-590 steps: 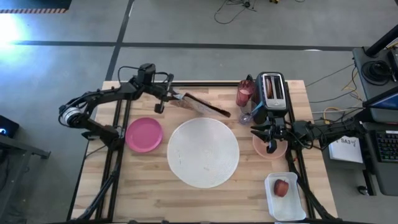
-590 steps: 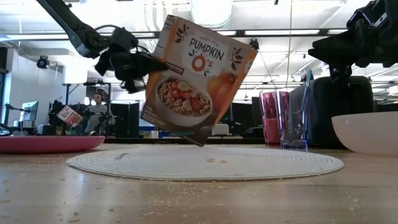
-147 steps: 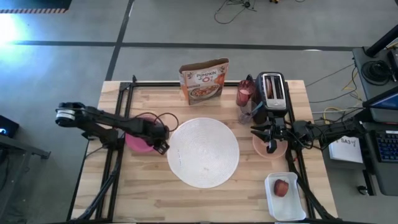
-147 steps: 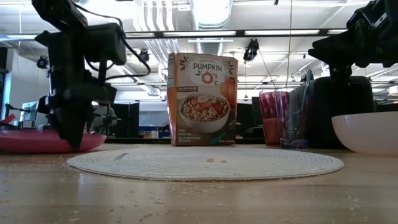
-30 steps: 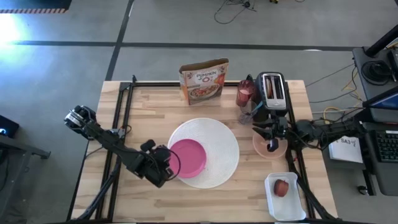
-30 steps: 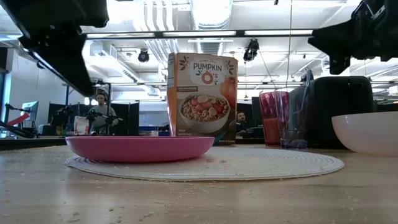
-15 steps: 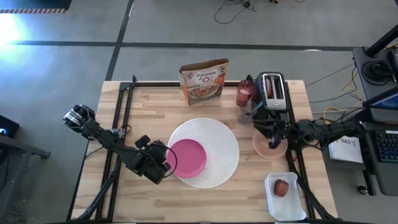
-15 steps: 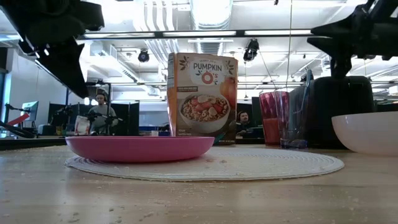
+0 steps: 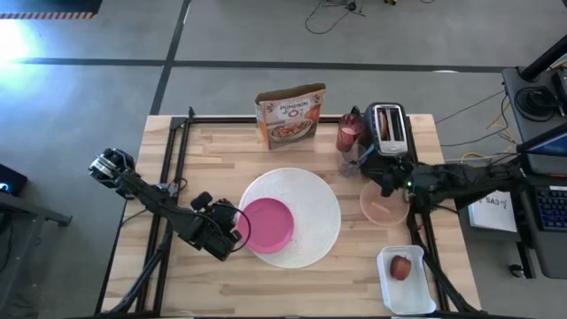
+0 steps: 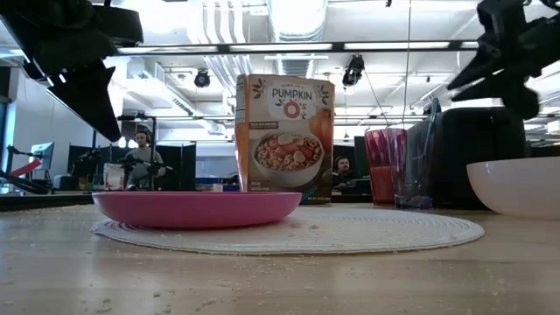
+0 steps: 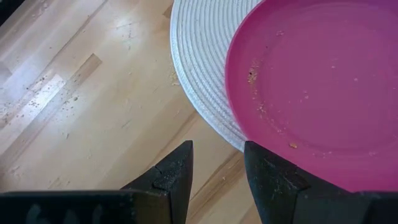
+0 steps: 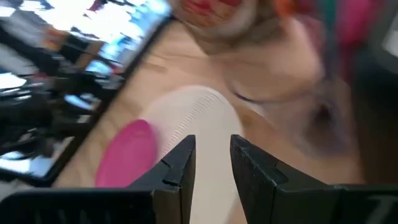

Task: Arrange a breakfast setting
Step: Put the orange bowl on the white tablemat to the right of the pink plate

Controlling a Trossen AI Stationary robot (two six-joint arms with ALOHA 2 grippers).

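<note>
the smaller round magenta plate is lying flat, so it has no long axis, on the left part of the large round white woven plate at the centre of the high view. its surface is carrying a few crumbs. the left gripper is hanging just left of the plate's rim, its fingers slightly apart and holding nothing. the right gripper, at centre right, is standing above the translucent peach bowl, fingers a little apart, empty.
</note>
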